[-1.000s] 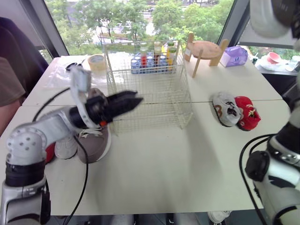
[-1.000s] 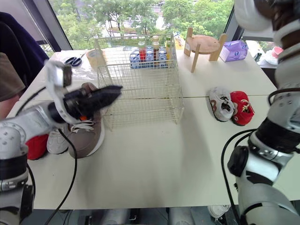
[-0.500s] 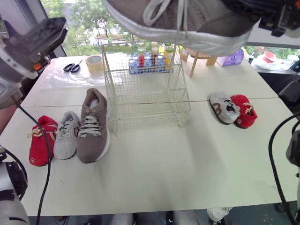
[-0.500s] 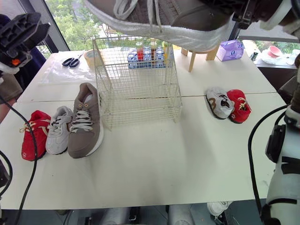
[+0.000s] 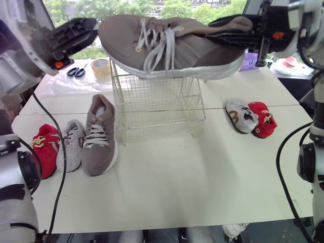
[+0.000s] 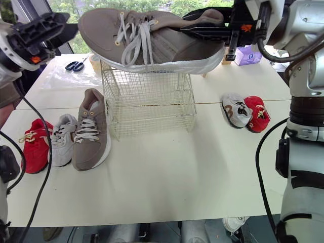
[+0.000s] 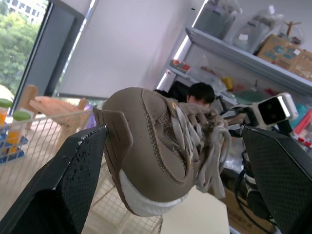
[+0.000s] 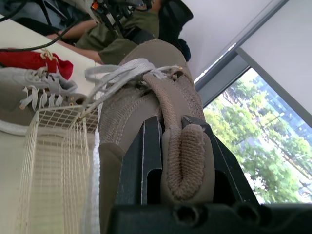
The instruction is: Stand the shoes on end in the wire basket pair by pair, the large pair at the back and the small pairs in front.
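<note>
- Left eye view: the right end effector (image 5: 225, 29) pinches the padded heel of a taupe suede-and-mesh sneaker (image 5: 167, 45), held level above the wire basket (image 5: 157, 104). The left end effector (image 5: 83, 30) sits by its toe.
- Left wrist view: textured black fingers (image 7: 68, 180) stand spread either side of the rounded toe.
- Right wrist view: flat fingers (image 8: 141, 165) clamp the ribbed heel collar.

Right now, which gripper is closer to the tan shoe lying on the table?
Left. The left gripper hangs open by the toe of the raised shoe, on the same side of the wire basket as the tan shoe on the table. The right gripper is across the basket, fingers clamped on the raised shoe's heel.
</note>
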`<move>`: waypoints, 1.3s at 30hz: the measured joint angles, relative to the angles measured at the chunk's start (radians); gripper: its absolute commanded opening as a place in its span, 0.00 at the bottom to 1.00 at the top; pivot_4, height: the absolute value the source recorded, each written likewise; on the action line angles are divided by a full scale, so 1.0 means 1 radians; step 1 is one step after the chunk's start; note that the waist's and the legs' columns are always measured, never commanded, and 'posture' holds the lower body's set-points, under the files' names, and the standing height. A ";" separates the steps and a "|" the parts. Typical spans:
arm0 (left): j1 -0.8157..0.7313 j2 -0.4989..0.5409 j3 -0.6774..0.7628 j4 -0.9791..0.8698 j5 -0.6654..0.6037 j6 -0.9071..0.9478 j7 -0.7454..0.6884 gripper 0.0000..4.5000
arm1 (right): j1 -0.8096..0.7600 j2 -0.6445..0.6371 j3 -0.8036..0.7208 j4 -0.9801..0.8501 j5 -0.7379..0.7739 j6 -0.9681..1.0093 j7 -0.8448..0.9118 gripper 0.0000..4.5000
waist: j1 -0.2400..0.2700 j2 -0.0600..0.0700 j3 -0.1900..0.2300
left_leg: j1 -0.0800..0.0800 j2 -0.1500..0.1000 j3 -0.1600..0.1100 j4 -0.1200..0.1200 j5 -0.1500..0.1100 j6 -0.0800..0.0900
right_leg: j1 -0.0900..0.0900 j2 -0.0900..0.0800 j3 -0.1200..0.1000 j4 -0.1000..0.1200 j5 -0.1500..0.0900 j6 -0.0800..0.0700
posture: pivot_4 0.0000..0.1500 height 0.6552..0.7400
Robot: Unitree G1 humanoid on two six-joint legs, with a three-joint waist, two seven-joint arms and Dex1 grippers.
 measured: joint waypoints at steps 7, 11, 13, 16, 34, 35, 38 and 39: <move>-0.040 -0.032 0.011 0.068 0.120 -0.026 -0.061 0.00 | 0.005 -0.003 -0.038 -0.056 0.007 0.060 0.000 0.04 | -0.001 0.000 0.000 | 0.000 0.000 0.000 0.000 0.000 0.000 | -0.001 0.000 0.000 0.001 0.000 0.000 | 1.00 1.00; -0.040 -0.036 0.038 0.067 0.137 -0.019 -0.102 0.33 | 0.009 0.001 -0.038 -0.062 0.001 0.068 -0.006 0.04 | -0.001 0.000 0.000 | 0.000 0.000 0.000 0.000 0.000 0.000 | -0.001 0.000 0.000 0.001 0.000 0.000 | 1.00 1.00; -0.040 -0.035 0.050 0.066 0.136 0.001 -0.117 0.56 | 0.011 0.004 -0.034 -0.062 -0.006 0.064 -0.008 0.04 | -0.001 0.000 0.000 | 0.000 0.000 0.000 0.000 0.000 0.000 | -0.001 0.000 0.000 0.001 0.000 0.000 | 1.00 1.00; -0.036 -0.017 0.051 0.049 0.146 0.004 -0.135 0.87 | 0.011 0.015 -0.032 -0.061 -0.010 0.051 -0.008 0.04 | -0.001 0.000 0.000 | 0.000 0.000 0.000 0.000 0.000 0.000 | -0.001 0.000 0.000 0.001 0.000 0.000 | 1.00 1.00; -0.063 -0.088 0.006 0.082 0.283 -0.054 -0.219 0.87 | 0.011 0.041 -0.032 -0.100 0.001 0.053 -0.008 0.04 | 0.000 0.000 0.000 | 0.000 0.000 0.000 0.001 0.000 0.000 | -0.001 0.000 0.000 0.002 0.000 0.000 | 1.00 1.00; -0.067 -0.094 0.003 0.092 0.289 -0.056 -0.228 0.87 | 0.011 0.042 -0.032 -0.106 0.001 0.057 -0.009 0.04 | 0.000 0.000 0.000 | 0.000 0.000 0.000 0.001 0.000 0.000 | -0.001 0.000 0.000 0.002 0.000 0.000 | 1.00 1.00; -0.082 -0.110 0.005 0.130 0.296 -0.061 -0.249 0.69 | 0.011 0.042 -0.032 -0.111 0.001 0.068 -0.015 0.04 | -0.001 0.000 0.000 | 0.000 0.000 0.000 0.001 0.000 0.000 | -0.001 0.000 0.000 0.002 0.000 0.000 | 1.00 1.00; -0.087 -0.116 0.009 0.140 0.294 -0.059 -0.253 0.59 | 0.012 0.042 -0.032 -0.111 0.001 0.070 -0.018 0.04 | -0.001 0.000 0.000 | 0.000 0.000 0.000 0.001 0.000 0.000 | -0.001 0.000 0.000 0.002 0.000 0.000 | 1.00 1.00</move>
